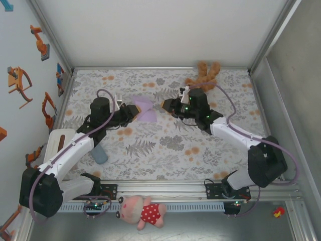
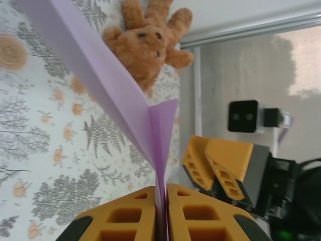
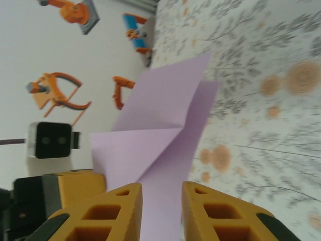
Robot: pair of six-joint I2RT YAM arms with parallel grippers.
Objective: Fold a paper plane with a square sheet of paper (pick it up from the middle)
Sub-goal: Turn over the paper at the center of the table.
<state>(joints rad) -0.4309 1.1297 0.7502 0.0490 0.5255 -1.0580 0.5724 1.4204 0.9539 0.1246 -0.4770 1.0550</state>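
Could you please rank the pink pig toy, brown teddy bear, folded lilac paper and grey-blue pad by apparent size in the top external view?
1. pink pig toy, though it lies nearer the camera
2. brown teddy bear, partly hidden
3. folded lilac paper
4. grey-blue pad

There are two robot arms, the left arm [image 1: 75,145] and the right arm [image 1: 235,133], and two grippers, the left gripper [image 1: 134,111] and the right gripper [image 1: 164,104]. There is one folded lilac paper [image 1: 145,110], one grey-blue pad [image 1: 99,154] and one small red-and-yellow item [image 1: 276,212]. The soft toys number two: one brown teddy bear [image 1: 203,75] and one pink pig plush [image 1: 143,211] in a red dotted dress.
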